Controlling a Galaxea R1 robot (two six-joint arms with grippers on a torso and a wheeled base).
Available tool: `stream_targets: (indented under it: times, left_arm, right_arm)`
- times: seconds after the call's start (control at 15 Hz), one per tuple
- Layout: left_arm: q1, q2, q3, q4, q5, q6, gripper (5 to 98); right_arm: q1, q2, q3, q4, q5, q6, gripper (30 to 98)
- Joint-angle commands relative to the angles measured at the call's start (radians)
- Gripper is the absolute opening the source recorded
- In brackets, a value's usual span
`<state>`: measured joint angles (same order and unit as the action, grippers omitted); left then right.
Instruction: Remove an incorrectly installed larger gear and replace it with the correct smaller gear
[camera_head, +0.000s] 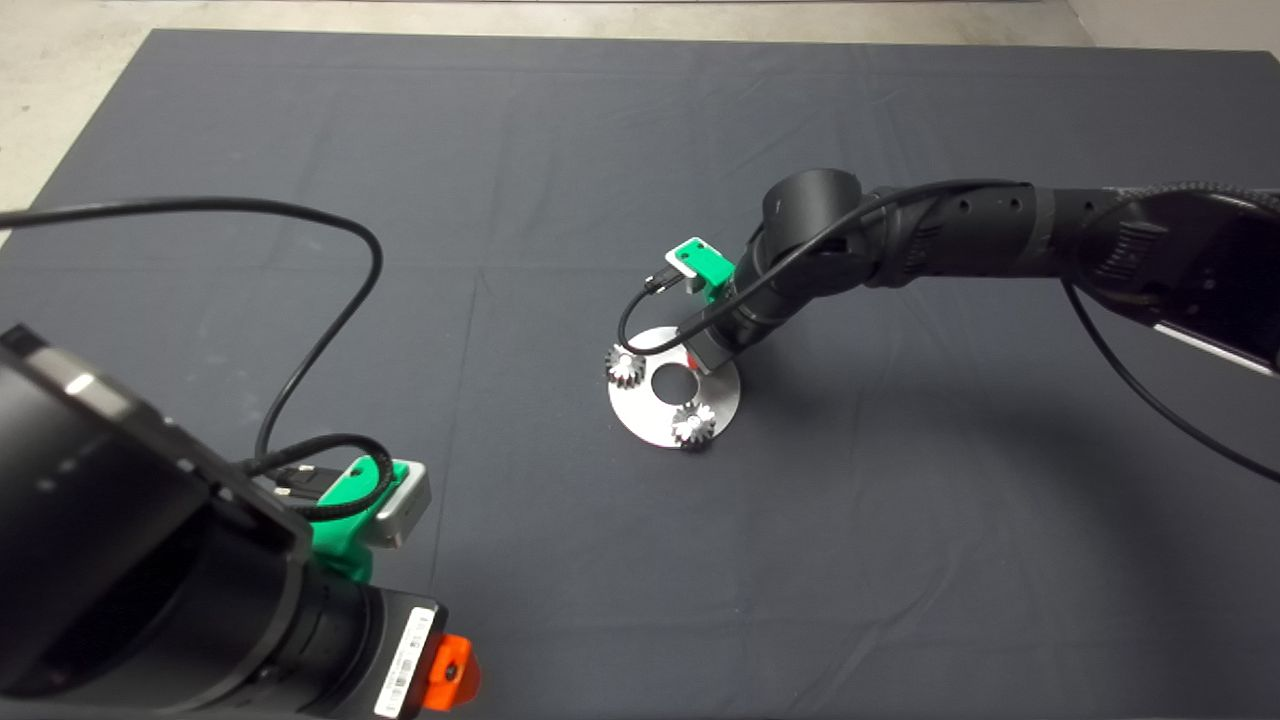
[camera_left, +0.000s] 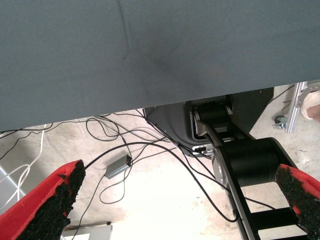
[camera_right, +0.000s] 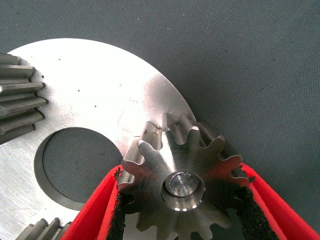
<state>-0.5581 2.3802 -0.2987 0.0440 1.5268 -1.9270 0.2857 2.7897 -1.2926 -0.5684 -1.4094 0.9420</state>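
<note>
Two claws: right claw (camera_right: 182, 210) works at the round steel plate (camera_head: 722, 405); left claw (camera_left: 175, 200) waits spread and empty off the table edge.
Grip: red fingers (camera_right: 92, 215) pinch the gear (camera_right: 182, 177) across its toothed rim, seated on a pin.
Which gear: cannot tell.
Handling: rigid, heavy steel, likely slippery; squeeze teeth flanks, lift straight.
</note>
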Motion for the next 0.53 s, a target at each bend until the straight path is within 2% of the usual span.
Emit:
stream_targets:
  times: [0.0, 0.47]
  left_arm:
    - [-0.019, 0.003, 0.02, -0.024, 0.096, -0.006, 98.2]
    - [-0.019, 0.003, 0.02, -0.024, 0.096, -0.009, 98.2]
  right_arm:
    - [0.021, 0.005, 0.008, -0.025, 0.009, -0.005, 49.2]
    - [0.032, 0.005, 0.018, -0.024, 0.006, 0.007, 48.5]
